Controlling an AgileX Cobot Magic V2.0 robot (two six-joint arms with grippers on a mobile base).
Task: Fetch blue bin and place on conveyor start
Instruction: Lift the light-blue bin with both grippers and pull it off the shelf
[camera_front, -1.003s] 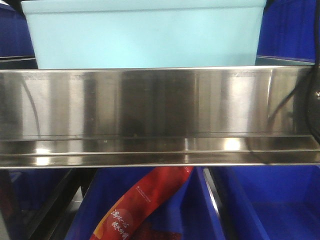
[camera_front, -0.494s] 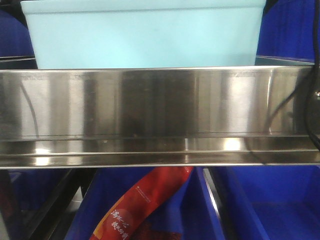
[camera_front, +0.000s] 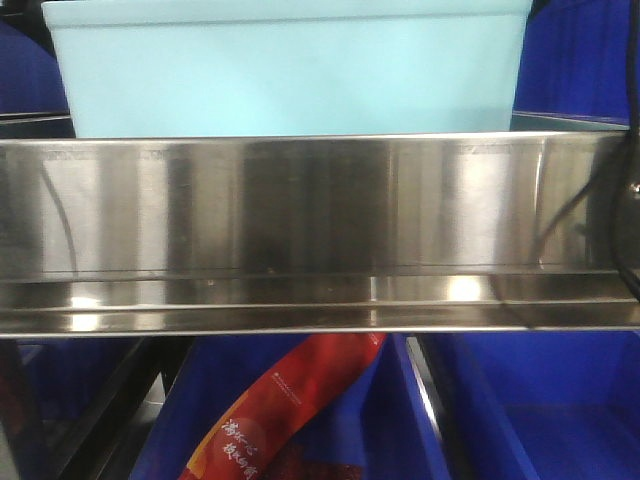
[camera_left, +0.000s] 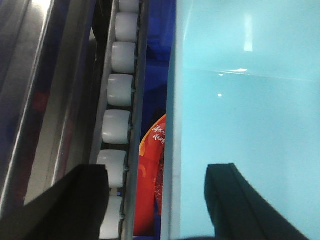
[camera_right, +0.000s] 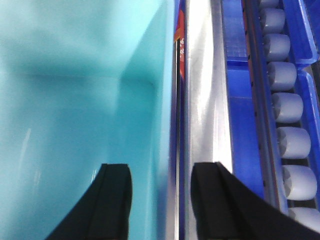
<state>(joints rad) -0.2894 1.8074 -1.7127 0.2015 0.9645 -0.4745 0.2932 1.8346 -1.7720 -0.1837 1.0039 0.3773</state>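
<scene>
The blue bin (camera_front: 290, 70) is a light cyan tub sitting on top of the steel rack, behind its front rail. In the left wrist view my left gripper (camera_left: 157, 170) is open, with one finger over the bin's floor (camera_left: 240, 100) and the other outside over the rollers, so the left wall runs between them. My right gripper (camera_right: 161, 167) is also open and straddles the right wall, one finger inside the bin (camera_right: 75, 100) and one over the steel rail. Neither pair of fingers touches the wall. The conveyor start is out of view.
A shiny stainless steel rail (camera_front: 320, 230) crosses the front view. Roller tracks (camera_left: 120, 90) (camera_right: 287, 107) run along both sides of the bin. Dark blue crates (camera_front: 520, 410) sit on the level below, one holding a red packet (camera_front: 290, 400).
The bin and rack have not moved. A dark shape at the right edge of the front view has drawn back slightly.
</scene>
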